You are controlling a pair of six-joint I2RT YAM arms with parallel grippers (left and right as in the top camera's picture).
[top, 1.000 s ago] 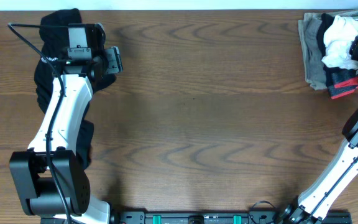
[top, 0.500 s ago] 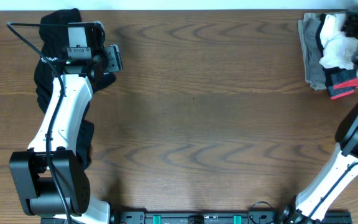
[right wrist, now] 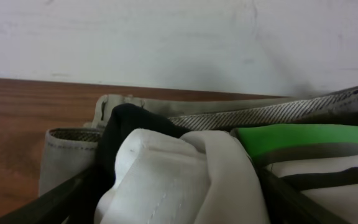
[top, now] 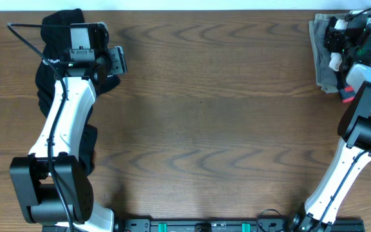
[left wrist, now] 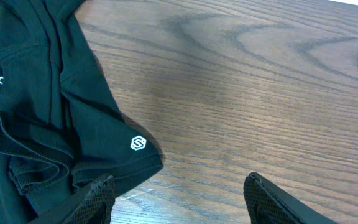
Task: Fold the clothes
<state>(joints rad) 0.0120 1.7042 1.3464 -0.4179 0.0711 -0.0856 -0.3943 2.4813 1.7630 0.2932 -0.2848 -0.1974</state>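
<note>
Left end effector (left wrist: 178,200) spread wide, right end effector (right wrist: 178,198) seemingly likewise

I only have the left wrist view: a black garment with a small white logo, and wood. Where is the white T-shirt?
Observer: The white T-shirt lies bunched on a pile of folded garments at the far right corner of the table.
Operator: Is anything at it?
Observer: The right end effector straddles it, open wide.
Operator: What else is in that pile?
Observer: A grey garment and a green-striped one.
</note>
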